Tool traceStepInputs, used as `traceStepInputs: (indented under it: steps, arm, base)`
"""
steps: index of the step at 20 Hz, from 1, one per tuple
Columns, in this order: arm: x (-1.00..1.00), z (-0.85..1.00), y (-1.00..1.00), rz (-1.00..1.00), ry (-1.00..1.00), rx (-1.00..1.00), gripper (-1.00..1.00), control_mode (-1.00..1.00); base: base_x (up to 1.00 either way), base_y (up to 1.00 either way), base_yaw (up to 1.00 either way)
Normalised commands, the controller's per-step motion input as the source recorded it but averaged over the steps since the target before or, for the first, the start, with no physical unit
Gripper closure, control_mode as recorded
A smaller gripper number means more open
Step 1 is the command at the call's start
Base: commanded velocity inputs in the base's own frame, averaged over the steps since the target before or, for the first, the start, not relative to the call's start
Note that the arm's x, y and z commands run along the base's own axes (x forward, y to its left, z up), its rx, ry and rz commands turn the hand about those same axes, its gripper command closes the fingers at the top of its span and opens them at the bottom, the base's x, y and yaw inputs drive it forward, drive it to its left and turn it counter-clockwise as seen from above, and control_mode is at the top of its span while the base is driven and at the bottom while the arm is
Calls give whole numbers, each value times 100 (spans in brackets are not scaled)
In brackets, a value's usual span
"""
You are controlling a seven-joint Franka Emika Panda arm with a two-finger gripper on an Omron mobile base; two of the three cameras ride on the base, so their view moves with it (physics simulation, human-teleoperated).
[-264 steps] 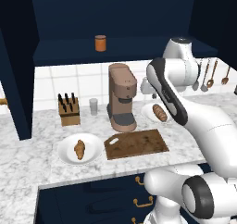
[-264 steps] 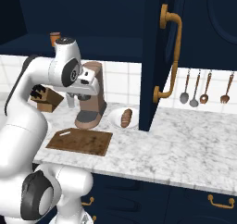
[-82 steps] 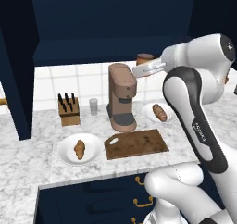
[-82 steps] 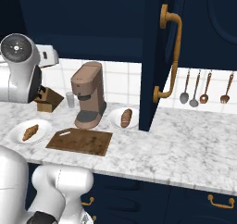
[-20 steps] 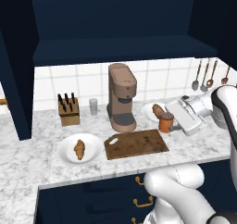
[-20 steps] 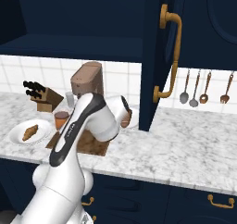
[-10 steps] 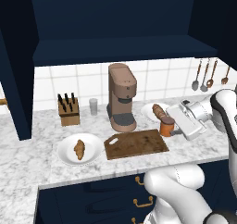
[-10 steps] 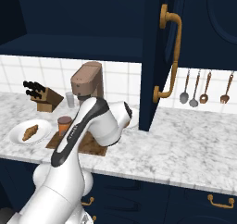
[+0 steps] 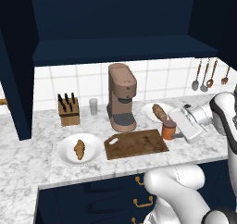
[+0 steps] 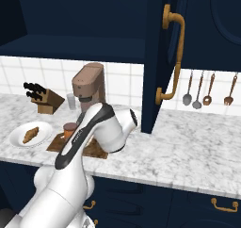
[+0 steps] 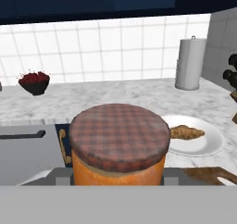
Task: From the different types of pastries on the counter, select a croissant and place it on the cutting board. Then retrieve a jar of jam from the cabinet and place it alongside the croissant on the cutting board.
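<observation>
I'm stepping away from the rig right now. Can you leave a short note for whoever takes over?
Claw: shut on the jam jar, at the right end of the cutting board.
Croissant: on its plate, left of the board; it was not moved.
Bread roll: on the far plate behind the jar.
Done: jar out of the cabinet.
Left: set the jar on the board, then bring the croissant beside it.

No readable text, label, brand, number or sign appears on anything but the robot arm, which bears the brand name Franka.
</observation>
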Motion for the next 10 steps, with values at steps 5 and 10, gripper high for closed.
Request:
traceStepInputs:
  steps: [5, 10]
  arm:
    - [51, -12, -23, 0, 3, 2, 100, -100]
    - [56, -23, -26, 0, 1, 1, 100, -100]
  base:
    - [0, 0, 0]
    - [0, 0, 0]
